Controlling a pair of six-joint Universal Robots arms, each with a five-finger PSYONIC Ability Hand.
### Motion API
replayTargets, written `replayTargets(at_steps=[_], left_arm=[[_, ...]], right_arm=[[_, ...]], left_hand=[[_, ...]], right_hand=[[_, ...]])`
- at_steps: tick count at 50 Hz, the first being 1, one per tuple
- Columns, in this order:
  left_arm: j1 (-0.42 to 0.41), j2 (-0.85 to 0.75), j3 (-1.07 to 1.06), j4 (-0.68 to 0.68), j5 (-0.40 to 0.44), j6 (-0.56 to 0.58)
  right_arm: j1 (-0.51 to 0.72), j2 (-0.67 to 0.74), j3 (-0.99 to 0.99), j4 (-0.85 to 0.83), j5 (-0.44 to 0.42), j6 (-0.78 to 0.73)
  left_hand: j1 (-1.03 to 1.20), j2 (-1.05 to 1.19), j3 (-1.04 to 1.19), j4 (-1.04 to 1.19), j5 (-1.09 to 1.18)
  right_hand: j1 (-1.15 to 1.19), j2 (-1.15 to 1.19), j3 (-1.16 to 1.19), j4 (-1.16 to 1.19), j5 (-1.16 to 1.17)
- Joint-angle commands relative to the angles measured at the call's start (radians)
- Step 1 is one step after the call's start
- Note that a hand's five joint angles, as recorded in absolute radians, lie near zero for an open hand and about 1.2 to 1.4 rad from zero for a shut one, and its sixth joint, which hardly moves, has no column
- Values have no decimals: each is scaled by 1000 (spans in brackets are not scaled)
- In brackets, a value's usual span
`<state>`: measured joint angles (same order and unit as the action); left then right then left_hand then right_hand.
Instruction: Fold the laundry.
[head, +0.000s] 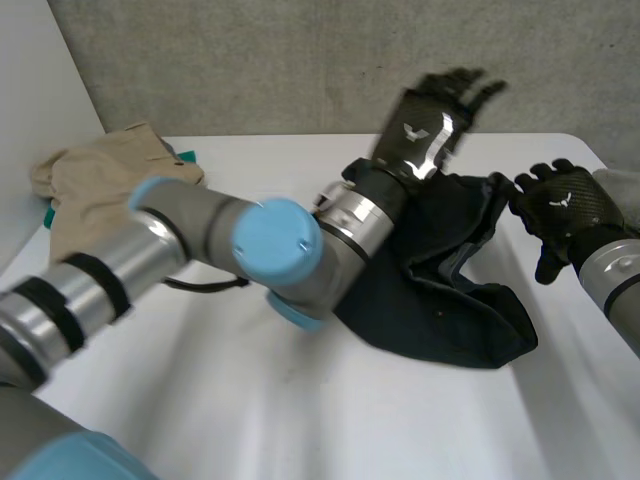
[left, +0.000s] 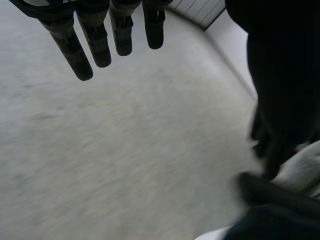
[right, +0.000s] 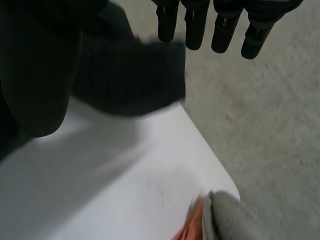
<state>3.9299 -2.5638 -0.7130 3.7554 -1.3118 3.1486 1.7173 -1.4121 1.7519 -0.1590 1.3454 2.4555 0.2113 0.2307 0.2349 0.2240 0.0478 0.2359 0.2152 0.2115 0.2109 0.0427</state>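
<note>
Progress: judged early; no flat panel or clean fold visible, most of the folding left to do.
Dark garment (head: 450, 300): lies crumpled in a loose heap on the white table (head: 300, 420), right of centre, edges rumpled and turned over.
Beige garment (head: 100, 180): heaped at the table's far left corner, likewise unfolded, over something teal (head: 186, 157); well apart from both hands.
Left hand (head: 432, 118): raised in the air above the dark garment's far edge, clear of the cloth; fingers (left: 95, 45) straight and spread, holding nothing.
Right hand (head: 565, 205): just beside the dark garment's right edge, raised well above the table; fingers (right: 225, 25) straight and relaxed, empty; contact with the cloth not clear.
Garment relative to hands: beneath and in front of the left hand, at the right hand's thumb side.
Table corner near right hand: grey cloth (right: 230, 220) beside something orange (right: 192, 230).
</note>
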Motion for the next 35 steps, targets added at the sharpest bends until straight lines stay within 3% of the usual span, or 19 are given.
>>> replayTargets(at_steps=[1,8,14,19,31,35], left_arm=[[137,215,-273,-40,-43,71],[178,358,-534,-136,-44,203],[233,347,-582,-313,-46,246],[235,272,-557,-388,-49,271],[227,77,-392,-356,-55,341],[220,30,-347,-350,-58,382]], right_arm=[[-8,-103,-11,203,-199,-27],[-41,-133,24,511,-333,-185],[-44,-90,110,526,-330,-368],[-47,8,147,385,-309,-383],[-41,145,225,-49,-186,-346],[-42,174,221,-117,-154,-354]], left_hand=[[67,47,43,54,56],[378,358,354,365,367],[440,420,416,427,429],[343,324,319,330,332],[328,309,304,315,317],[535,516,512,523,525]], right_hand=[[-61,-41,-37,-36,-43],[31,51,55,56,49],[60,81,85,85,79],[63,84,88,88,82],[183,204,208,208,202],[344,365,369,369,363]])
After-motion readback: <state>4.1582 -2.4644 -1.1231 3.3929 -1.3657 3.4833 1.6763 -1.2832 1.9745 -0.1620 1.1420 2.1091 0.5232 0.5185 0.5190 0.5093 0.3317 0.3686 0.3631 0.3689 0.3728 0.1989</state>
